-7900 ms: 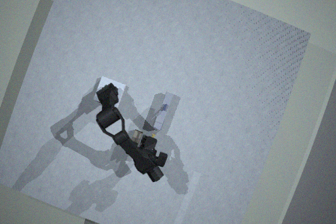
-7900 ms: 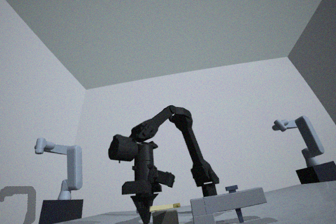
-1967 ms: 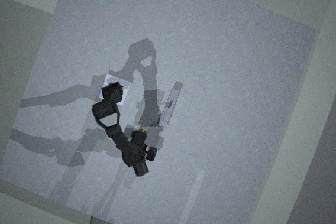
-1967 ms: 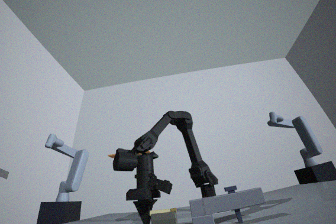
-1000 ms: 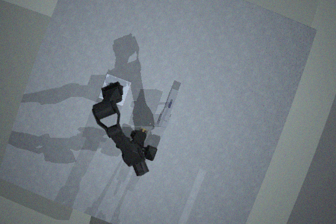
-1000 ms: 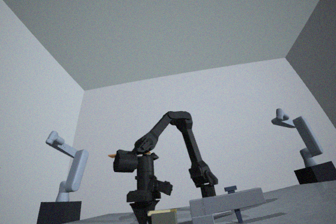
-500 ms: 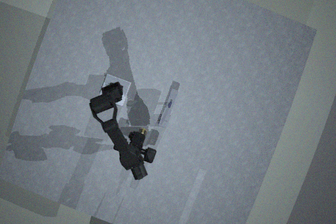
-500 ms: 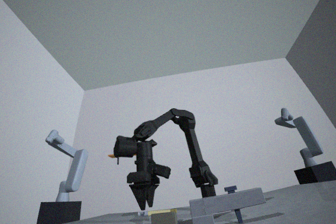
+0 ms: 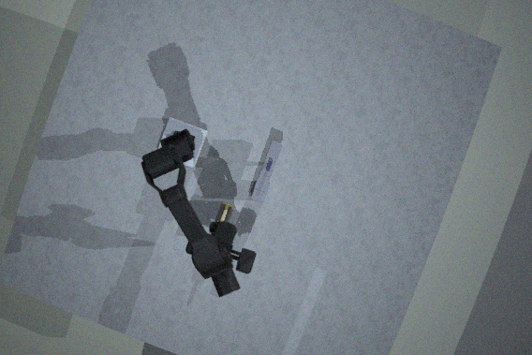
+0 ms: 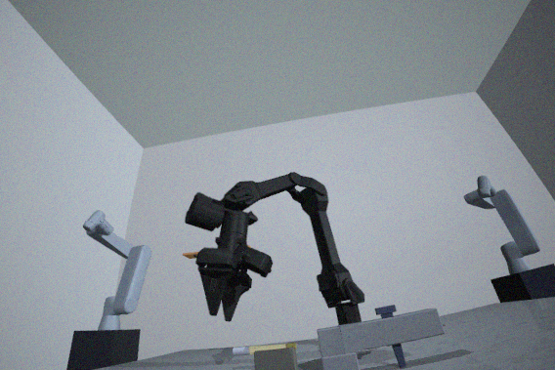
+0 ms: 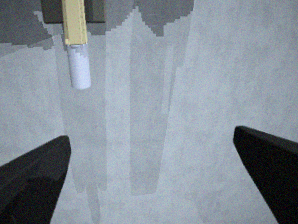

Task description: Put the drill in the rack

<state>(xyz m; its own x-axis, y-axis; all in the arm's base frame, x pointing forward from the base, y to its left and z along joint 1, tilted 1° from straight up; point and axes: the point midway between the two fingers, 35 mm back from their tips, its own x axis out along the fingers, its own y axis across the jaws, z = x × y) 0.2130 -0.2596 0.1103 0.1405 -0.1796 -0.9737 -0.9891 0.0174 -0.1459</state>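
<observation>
Above the grey surface (image 9: 356,110) the black arm (image 10: 320,227) arches over and hangs its end effector (image 10: 222,303) in the air, pointing down, with its fingers spread wide and nothing between them. From the wrist view the two dark fingertips stand at the far left and far right of the picture, well apart, and only bare surface and shadows lie between them. Ahead of them, near the upper left of that view, the drill (image 11: 76,37) lies flat: a yellow body with a pale, round-ended tip that points toward the camera, its far end meeting a dark grey block (image 11: 97,12) at the picture's top edge. From the top view the yellow of the drill (image 9: 225,213) shows just beside the end effector's housing, partly covered by it. Off to one side of it lies a long, narrow, pale block (image 9: 268,169) with a small blue piece on it; whether that piece is the key cannot be told from above. From the exterior view a grey block (image 10: 381,331) sits on the surface near the arm's foot with a blue T-shaped key (image 10: 388,312) standing through it, its stem showing below. Two pale arms (image 10: 124,271) on dark pedestals stand at either side of the room.
</observation>
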